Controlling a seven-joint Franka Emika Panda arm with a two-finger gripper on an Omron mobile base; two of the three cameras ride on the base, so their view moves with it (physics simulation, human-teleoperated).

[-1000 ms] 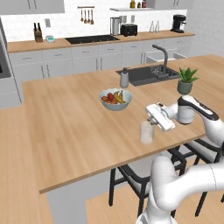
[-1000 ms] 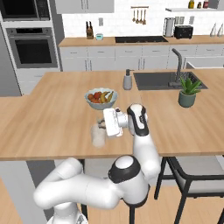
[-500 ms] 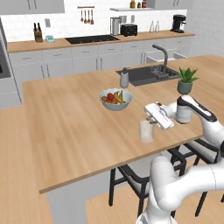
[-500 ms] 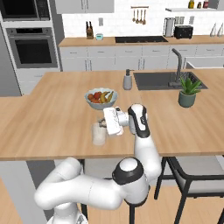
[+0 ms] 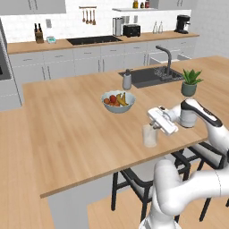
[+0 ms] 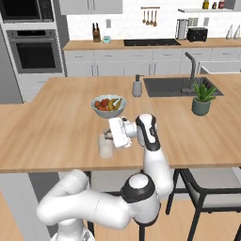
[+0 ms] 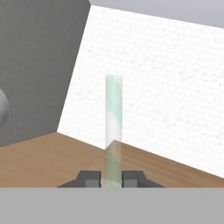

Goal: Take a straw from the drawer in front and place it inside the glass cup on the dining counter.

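Wood counter [image 7: 52, 153]; straw [image 7: 113, 131] between jaws

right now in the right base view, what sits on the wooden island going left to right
glass cup → fruit bowl → soap dispenser → sink faucet → potted plant

— What's in your hand view?
— Your gripper [image 7: 112, 179] is clamped on the straw [image 7: 113, 131], pale green-striped, rising straight from between the fingertips over the wood dining counter [image 7: 52, 159].
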